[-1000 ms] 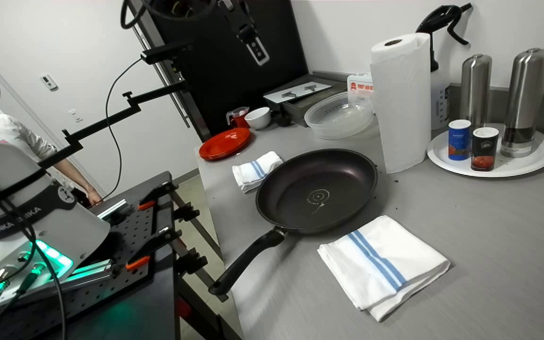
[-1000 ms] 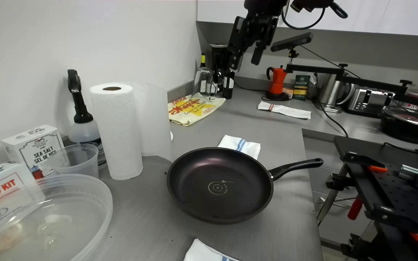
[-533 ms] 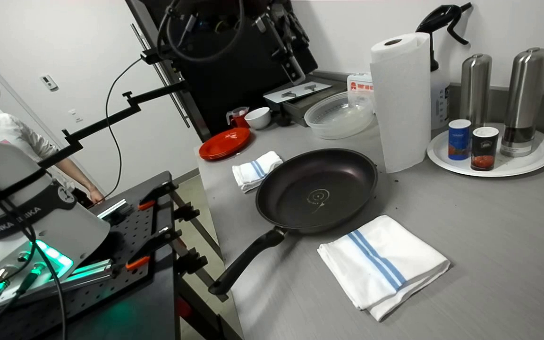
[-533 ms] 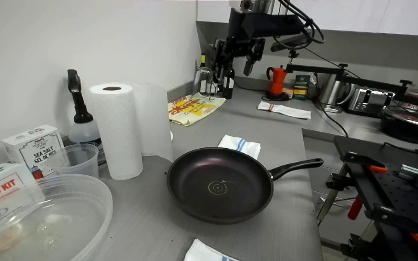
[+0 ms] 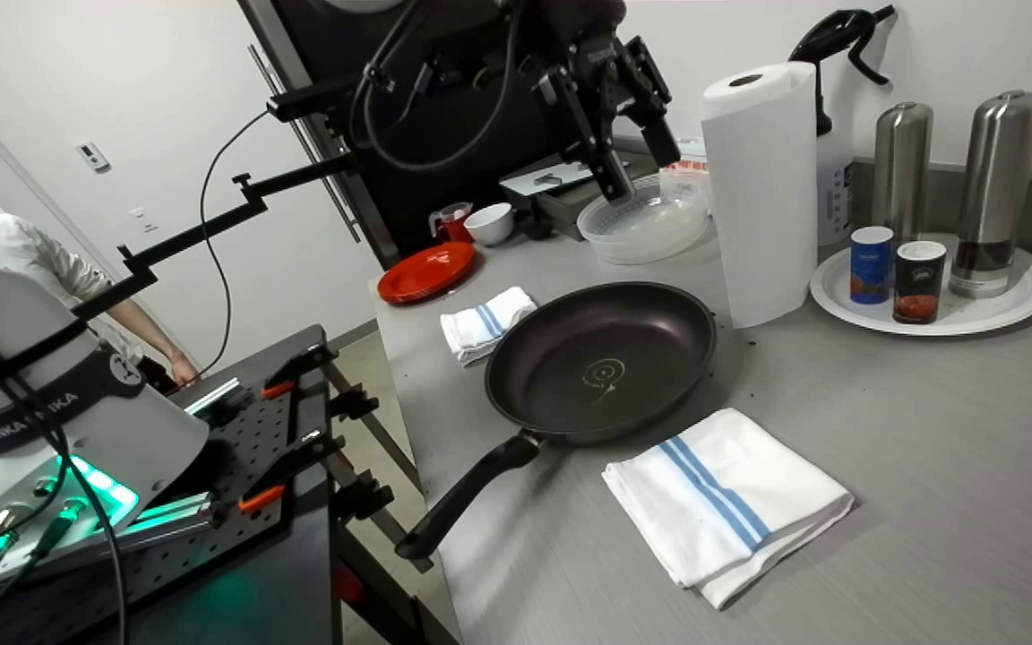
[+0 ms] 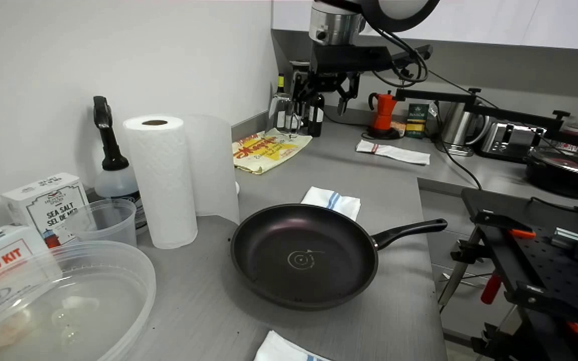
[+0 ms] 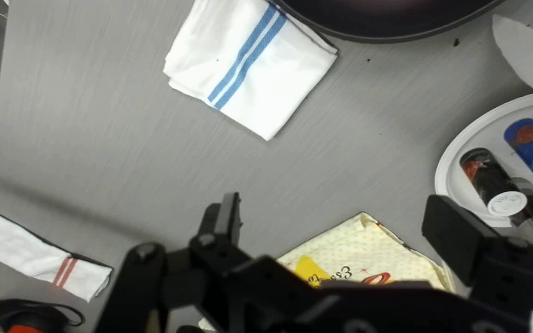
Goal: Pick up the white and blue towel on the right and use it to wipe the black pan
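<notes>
— Since the towel (image 7: 248, 71) heads the list, where is it?

— Item one, towel: white, blue double stripe, folded flat on the counter (image 5: 946, 466), just beside the pan (image 5: 606, 363). Contact with the rim cannot be told.

— Item two?

— Pan: black, round, base down, nothing in it; handle (image 5: 471, 490) reaching past the counter edge.

— Item three?

— Gripper (image 7: 333, 210): fingers well apart, nothing held; hangs high above the counter, not yet at the towel.

— Handling of the step?

— Approach, as judged. Best centred over the towel before descent, fingers set to straddle a fold on the side away from the pan. Take every layer in the pinch: loose layers show along an edge, and a shallow grip would probably let it come unfolded. Touch the counter lightly. Lift straight up, clear of the rim, before crossing to wipe; hard pressing could slide the pan.

— Outlying stock?

— Spare towel (image 5: 487, 327), same stripes, on the pan's opposite side: leave. Roll (image 5: 762, 206), standing near the pan: possible snag. Plate (image 5: 973, 318), loaded, beside the roll. Yellow sheet (image 7: 368, 245), printed, apart from the towel: not wanted.
</notes>
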You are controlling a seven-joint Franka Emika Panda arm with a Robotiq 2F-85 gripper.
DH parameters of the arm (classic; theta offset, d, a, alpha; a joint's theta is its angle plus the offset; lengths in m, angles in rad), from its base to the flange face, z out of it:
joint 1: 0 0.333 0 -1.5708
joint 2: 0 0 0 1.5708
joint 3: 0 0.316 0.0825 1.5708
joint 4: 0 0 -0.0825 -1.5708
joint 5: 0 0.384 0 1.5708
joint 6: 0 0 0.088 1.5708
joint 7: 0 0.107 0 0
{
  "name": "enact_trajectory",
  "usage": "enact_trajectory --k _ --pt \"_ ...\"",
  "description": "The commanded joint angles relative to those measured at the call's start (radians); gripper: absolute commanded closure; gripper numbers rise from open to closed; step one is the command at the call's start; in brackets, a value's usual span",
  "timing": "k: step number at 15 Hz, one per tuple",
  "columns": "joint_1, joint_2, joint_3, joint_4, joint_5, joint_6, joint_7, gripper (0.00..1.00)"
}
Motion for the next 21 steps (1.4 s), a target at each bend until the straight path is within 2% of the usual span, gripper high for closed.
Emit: enact_trajectory --k 1,4,9,13,17,21 --pt "0.011 0.036 -0.048 0.013 0.039 0.028 -0.032 0.00" --pt "-0.006 0.038 -0.062 -0.007 0.068 0.068 -0.101 0.00" --pt "-0.052 0.038 -0.055 -0.067 0.145 0.223 -0.401 0.00" --pt "-0.065 0.049 -0.064 -0.112 0.251 0.272 -0.614 0.00" --pt "-0.050 0.083 -0.098 -0.127 0.320 0.310 -0.690 0.00" --pt "-0.059 0.125 -0.080 -0.130 0.414 0.330 -0.760 0.00"
